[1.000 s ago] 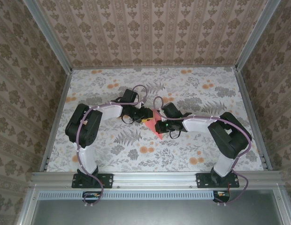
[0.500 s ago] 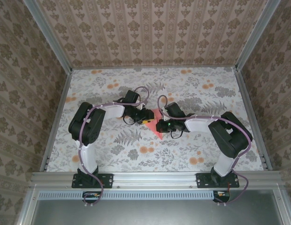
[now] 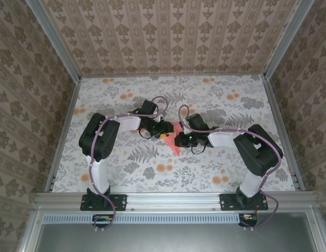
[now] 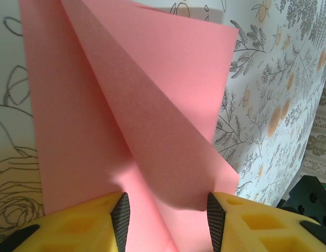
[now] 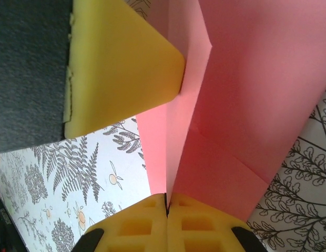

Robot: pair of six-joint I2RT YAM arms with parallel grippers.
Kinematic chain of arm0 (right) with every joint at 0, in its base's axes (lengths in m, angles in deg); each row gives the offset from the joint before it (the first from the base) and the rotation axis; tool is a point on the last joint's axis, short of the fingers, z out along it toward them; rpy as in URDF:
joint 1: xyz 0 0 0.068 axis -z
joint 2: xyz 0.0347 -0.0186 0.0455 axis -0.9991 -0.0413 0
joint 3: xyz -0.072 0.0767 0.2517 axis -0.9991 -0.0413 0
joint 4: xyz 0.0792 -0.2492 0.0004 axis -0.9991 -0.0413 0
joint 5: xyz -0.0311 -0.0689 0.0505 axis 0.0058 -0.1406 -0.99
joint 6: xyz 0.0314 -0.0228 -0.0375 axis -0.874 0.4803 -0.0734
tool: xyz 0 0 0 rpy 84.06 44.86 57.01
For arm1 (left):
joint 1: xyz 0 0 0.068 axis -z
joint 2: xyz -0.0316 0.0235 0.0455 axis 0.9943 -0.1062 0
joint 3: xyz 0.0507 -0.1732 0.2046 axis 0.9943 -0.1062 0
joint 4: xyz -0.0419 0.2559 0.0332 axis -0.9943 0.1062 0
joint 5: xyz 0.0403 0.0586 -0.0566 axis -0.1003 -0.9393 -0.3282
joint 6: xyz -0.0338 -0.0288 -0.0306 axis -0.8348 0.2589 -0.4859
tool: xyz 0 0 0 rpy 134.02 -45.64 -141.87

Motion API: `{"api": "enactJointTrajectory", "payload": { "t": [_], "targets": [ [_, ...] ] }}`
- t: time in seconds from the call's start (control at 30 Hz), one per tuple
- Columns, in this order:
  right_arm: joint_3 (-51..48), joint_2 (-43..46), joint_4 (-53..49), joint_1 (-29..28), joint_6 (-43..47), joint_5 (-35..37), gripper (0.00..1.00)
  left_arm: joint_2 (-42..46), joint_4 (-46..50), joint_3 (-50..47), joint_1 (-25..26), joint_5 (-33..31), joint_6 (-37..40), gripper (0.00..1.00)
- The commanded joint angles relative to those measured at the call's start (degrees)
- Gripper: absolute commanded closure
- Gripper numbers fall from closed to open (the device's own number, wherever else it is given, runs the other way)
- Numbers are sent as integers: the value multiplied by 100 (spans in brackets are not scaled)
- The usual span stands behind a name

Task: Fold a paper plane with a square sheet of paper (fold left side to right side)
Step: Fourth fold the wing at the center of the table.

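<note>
The paper plane (image 3: pixel 174 146) is salmon-pink paper folded into a pointed shape with creases, lying mid-table between both arms. In the left wrist view the paper plane (image 4: pixel 152 105) shows a raised flap, and my left gripper (image 4: pixel 167 226) stands open with the paper between its black pads (image 4: pixel 120 218), touching neither. My right gripper (image 5: pixel 166 205) is shut on a lifted edge of the paper plane (image 5: pixel 247 105). A yellow finger of the left gripper (image 5: pixel 121 63) rests against the paper just beyond it. From above, the left gripper (image 3: pixel 165 132) and right gripper (image 3: pixel 177 139) nearly touch.
The floral tabletop (image 3: pixel 152 163) is bare around the arms. Patterned walls (image 3: pixel 168 37) and aluminium rails (image 3: pixel 65 126) close in the back and both sides. Purple cables loop over both wrists.
The left gripper has crept slightly lower over the paper, and the left elbow has shifted a little right. Less pink shows between the grippers now.
</note>
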Motion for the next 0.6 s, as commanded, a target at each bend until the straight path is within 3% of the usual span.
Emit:
{"api": "enactJointTrajectory", "payload": {
  "t": [0.0, 0.57],
  "targets": [
    [-38, -125, 54, 45, -73, -136, 96, -180, 303, 107, 31, -182, 42, 54],
    [-73, 527, 18, 397, -109, -344, 68, -228, 545, 176, 31, -233, 77, 53]
  ]
}}
